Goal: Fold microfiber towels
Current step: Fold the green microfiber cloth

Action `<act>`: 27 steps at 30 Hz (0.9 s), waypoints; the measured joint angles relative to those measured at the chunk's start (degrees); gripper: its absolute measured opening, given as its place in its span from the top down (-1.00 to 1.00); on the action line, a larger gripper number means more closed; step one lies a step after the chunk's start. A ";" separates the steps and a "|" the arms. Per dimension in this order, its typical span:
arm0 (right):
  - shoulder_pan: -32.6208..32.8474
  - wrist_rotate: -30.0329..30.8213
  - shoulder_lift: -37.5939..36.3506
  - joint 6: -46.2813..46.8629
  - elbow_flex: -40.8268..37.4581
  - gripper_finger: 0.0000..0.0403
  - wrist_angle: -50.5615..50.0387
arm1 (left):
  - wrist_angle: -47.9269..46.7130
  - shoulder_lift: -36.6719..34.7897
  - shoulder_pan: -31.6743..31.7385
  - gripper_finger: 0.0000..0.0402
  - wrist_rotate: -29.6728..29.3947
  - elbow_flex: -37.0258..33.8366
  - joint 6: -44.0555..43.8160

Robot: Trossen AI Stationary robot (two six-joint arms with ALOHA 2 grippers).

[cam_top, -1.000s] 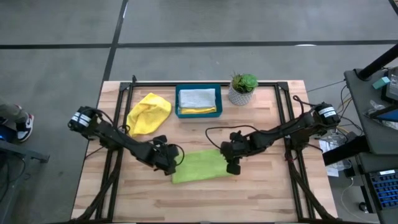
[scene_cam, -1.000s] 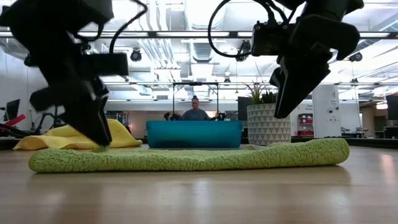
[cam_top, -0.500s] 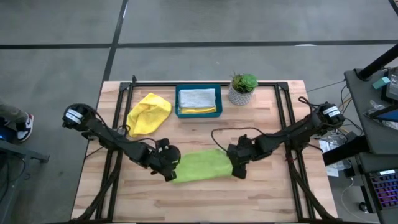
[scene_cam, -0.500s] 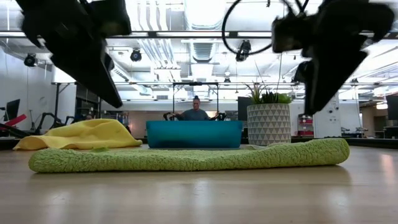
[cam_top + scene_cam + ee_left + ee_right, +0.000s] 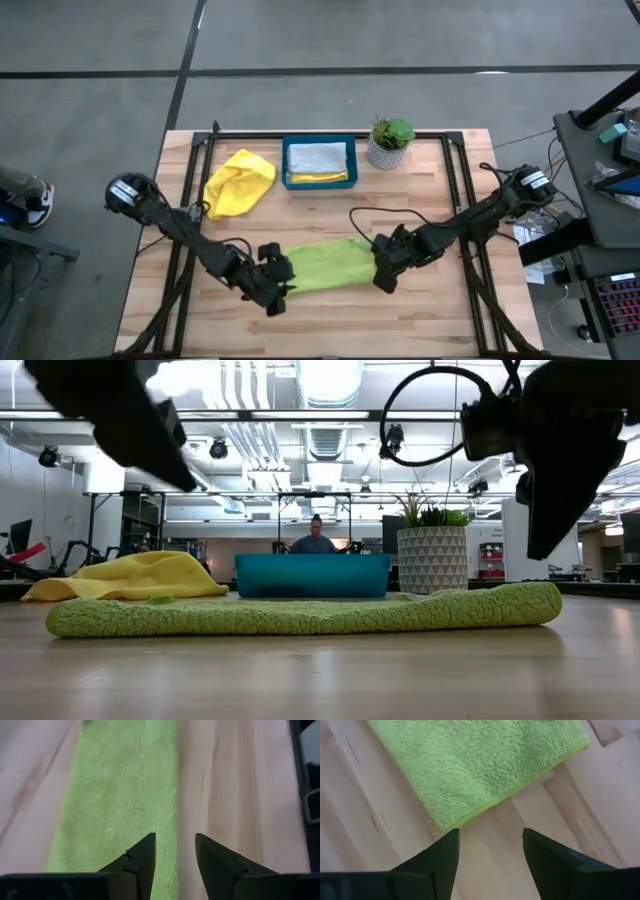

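Observation:
A lime green microfiber towel [image 5: 325,265] lies flat on the wooden table as a long strip, its underside on the boards. My left gripper [image 5: 278,290] hovers open above the strip's left end [image 5: 120,795], touching nothing. My right gripper [image 5: 385,275] hovers open over the strip's right end; in the right wrist view a corner of the towel [image 5: 447,822] lies just ahead of its fingers. In the low view both grippers hang clear above the towel [image 5: 300,615]. A crumpled yellow towel [image 5: 240,180] rests at the far left.
A teal tray [image 5: 285,165] stands at the far middle, holding a folded grey towel [image 5: 318,155] and a yellow one [image 5: 320,177]. A potted plant [image 5: 390,143] is to its right. Black frame rails [image 5: 190,200] run along both table sides. A person sits beyond the table [image 5: 315,540].
My left gripper has lifted off the green towel's left end and drawn back toward the table's near edge, tipping less steeply down. My right gripper has shifted toward the near right and rolled about its own axis. The towel has stayed flat where it was.

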 joint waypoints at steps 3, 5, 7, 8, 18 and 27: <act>0.59 0.12 -0.07 -1.22 -0.80 -0.03 0.73 | -0.24 1.48 -0.48 0.39 1.31 -0.08 -0.07; 0.72 -0.06 -0.05 0.09 -1.49 -0.03 1.66 | -0.47 2.03 -0.69 0.39 1.56 -0.17 -0.40; 0.60 0.00 -0.05 2.35 -2.63 -0.03 3.98 | -0.34 2.56 -0.72 0.39 1.58 -0.17 -0.38; 0.41 -0.03 -0.05 3.26 -3.35 -0.03 5.33 | -0.39 2.81 -0.70 0.39 1.53 -0.17 -0.37; -3.30 -0.41 -0.03 7.52 -9.19 -0.03 12.75 | 0.18 6.57 -0.70 0.39 0.24 -0.65 -0.39; -6.43 -0.44 0.00 9.72 -15.28 -0.03 24.47 | 0.12 8.43 -0.72 0.39 0.40 -0.97 -0.46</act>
